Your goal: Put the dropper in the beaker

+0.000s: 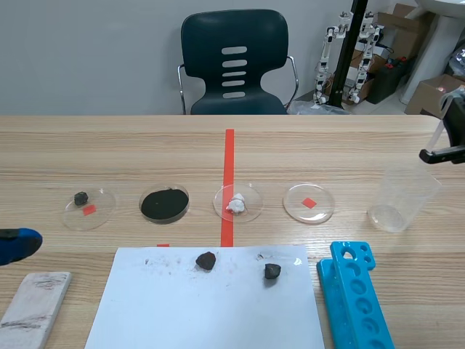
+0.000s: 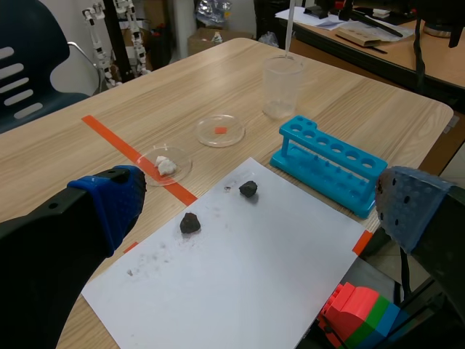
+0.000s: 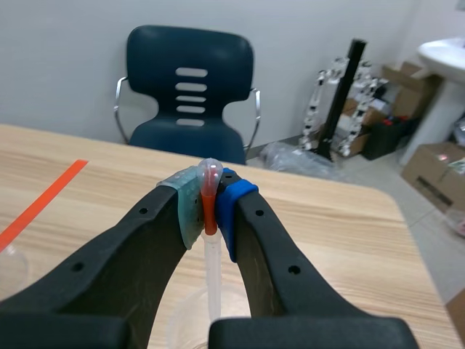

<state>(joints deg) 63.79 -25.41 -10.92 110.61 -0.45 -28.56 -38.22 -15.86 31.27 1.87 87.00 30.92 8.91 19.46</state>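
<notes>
Two end effectors show. The right end effector (image 3: 209, 207) is clamped on the dropper (image 3: 211, 265) just below its bulb and holds it upright, with the tip about at the mouth of the beaker (image 1: 402, 198), which stands toward the right end of the surface (image 1: 145, 156). The left end effector (image 2: 258, 209) is spread wide, empty, and well apart. The lowering step seems to be in hand. Next, the tip should go straight down inside the rim before the fingers part.
</notes>
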